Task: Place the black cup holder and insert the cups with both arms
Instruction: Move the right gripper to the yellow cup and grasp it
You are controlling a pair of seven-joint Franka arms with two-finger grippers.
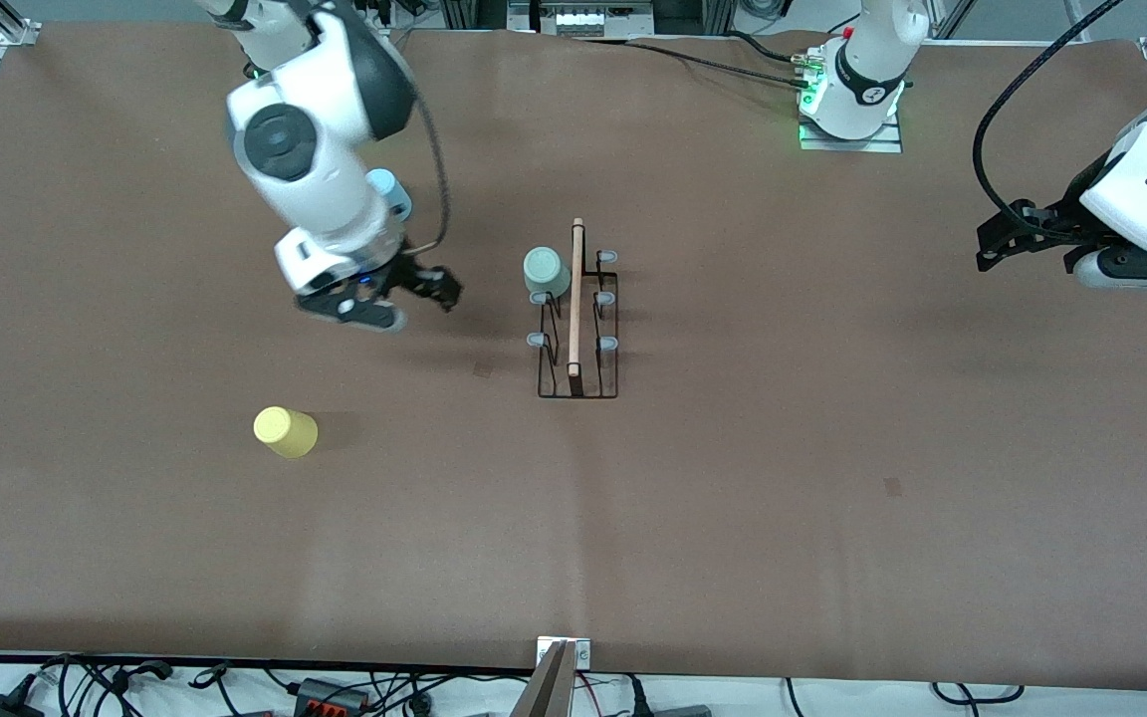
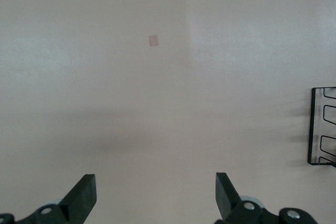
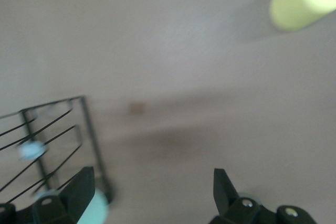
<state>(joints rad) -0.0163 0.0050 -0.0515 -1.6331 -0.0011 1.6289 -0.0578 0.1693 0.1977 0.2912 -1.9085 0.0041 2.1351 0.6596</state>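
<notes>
Black wire makes the cup holder (image 1: pixel 578 329), which stands about the middle of the brown table (image 1: pixel 832 478) with its light wooden rod handle (image 1: pixel 575 297) lying along the top. Grey-tipped pegs (image 1: pixel 607 345) stick out on both sides of the rod. The pale grey-green cup (image 1: pixel 546 272) sits upside down on one peg, on the side toward the right arm's end of the table and at the end of the rack farther from the front camera.

The yellow cup (image 1: pixel 286 432) stands upside down on the table, well apart from the rack, nearer to the front camera and toward the right arm's end. In the right wrist view it shows as a blurred yellow shape (image 3: pixel 303 2). The light blue cup (image 1: pixel 389 193) stands farther from the front camera than the yellow one, and the right arm covers only a small part of it.

The right gripper (image 1: pixel 414 289) hangs over bare table between the light blue cup and the rack. Its fingers (image 3: pixel 79 190) are spread apart with nothing between them, and the corner of the rack (image 3: pixel 52 135) shows close beside them in its own wrist view.

The left gripper (image 1: pixel 1007 239) waits over the left arm's end of the table, well apart from the rack. Its fingers (image 2: pixel 227 192) are also spread wide and empty, with one end of the rack (image 2: pixel 321 127) at the edge of its wrist view.
</notes>
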